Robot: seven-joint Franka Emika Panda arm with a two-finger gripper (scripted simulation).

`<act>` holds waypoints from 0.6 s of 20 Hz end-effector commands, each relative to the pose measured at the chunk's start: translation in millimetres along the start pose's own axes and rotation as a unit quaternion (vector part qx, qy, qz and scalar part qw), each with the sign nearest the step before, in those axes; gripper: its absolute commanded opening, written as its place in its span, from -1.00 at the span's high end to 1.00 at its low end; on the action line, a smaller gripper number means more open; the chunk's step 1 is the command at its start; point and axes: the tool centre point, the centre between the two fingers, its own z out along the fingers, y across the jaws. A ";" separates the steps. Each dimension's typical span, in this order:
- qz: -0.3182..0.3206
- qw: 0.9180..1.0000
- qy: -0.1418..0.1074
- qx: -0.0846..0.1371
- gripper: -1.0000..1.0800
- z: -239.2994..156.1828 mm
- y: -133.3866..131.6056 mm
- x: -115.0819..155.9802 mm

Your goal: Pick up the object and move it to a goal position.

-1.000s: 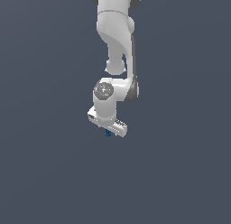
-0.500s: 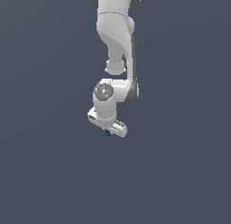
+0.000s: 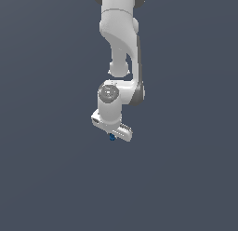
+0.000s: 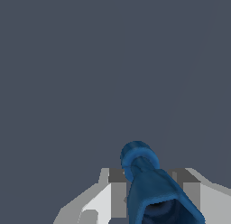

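The object is a tiny bright blue item (image 3: 112, 138) showing just under the white gripper (image 3: 112, 135) in the exterior view; most of it is hidden by the hand. In the wrist view the blue object (image 4: 149, 187) is an elongated piece with a rounded end, sitting between the two grey and white fingers (image 4: 113, 191). The gripper is shut on the object. The white arm hangs down from the top of the exterior view, with the hand at mid-height.
A plain dark grey-blue background fills both views. No other objects, edges or containers show.
The hand with the blue object stays at nearly the same place; at most a slight shift. The grip has not changed.
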 end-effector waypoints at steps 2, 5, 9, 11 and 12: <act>0.000 1.000 0.001 0.000 1.00 -15.3 -10.8 0.2; 0.000 1.000 0.001 0.000 1.00 -33.8 -23.9 0.2; 0.000 1.000 0.001 0.000 1.00 -64.8 -45.9 0.6; 0.000 1.000 0.001 0.000 1.00 -81.9 -58.2 0.9; 0.000 1.000 0.001 0.000 1.00 -90.7 -64.5 1.1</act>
